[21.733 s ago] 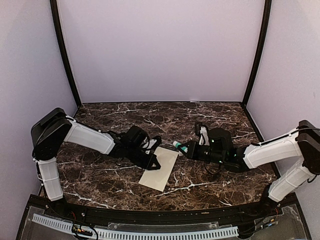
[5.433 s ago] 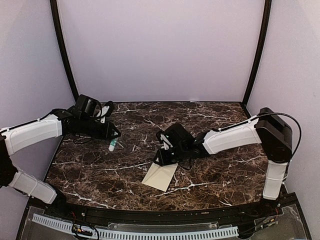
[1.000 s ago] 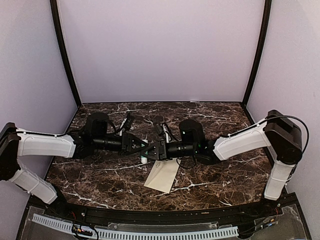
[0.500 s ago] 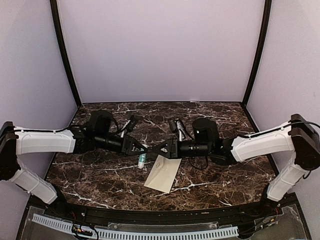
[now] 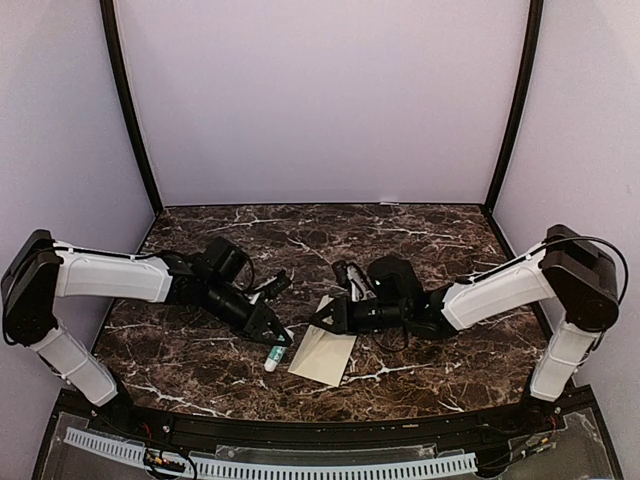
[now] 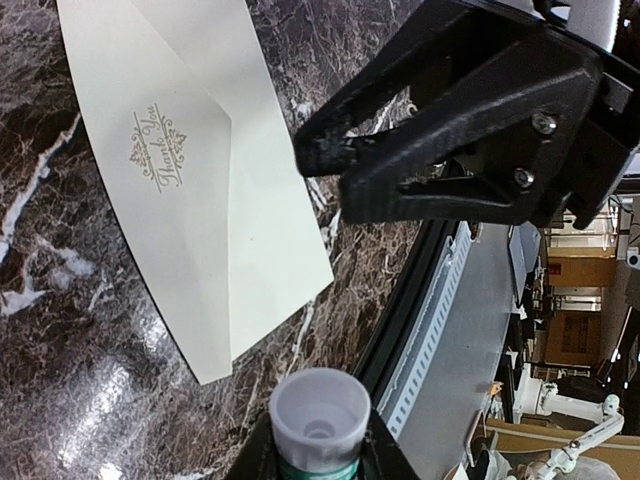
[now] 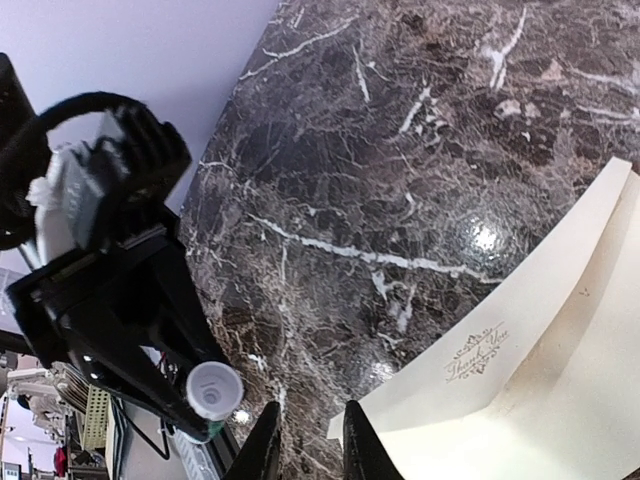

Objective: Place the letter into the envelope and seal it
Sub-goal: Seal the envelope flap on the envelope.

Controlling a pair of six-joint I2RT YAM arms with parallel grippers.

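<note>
"How was the left arm (image 5: 110, 275) set?"

"It came in low from the left wall. The white forearm ran toward the middle of the marble table (image 5: 430, 240), and the wrist dipped toward the near edge. The left gripper (image 5: 272, 338) was clamped on a glue stick (image 5: 272, 358), which jutted from the fingers at a tilt, just left of the envelope (image 5: 325, 355)."

"And the right arm (image 5: 495, 283)?"

"It was stretched leftward across the table, almost level, with its shoulder up by the right wall. The right gripper (image 5: 316, 323) hung at the envelope's far left corner, facing the left one at close range."

"Was that claw holding anything?"

"No. Its jaws stood narrow, only a slim gap. In the right wrist view, dark marble showed between the fingers (image 7: 262, 450) and nothing sat there."

"Where did the envelope lie?"

"It lay flat on the table, toward the front edge and about mid-width, between the two grippers, with its emblem (image 6: 158, 150) facing up. One corner lay just beside the right fingertips. Whether they touched it could not be told."
</note>
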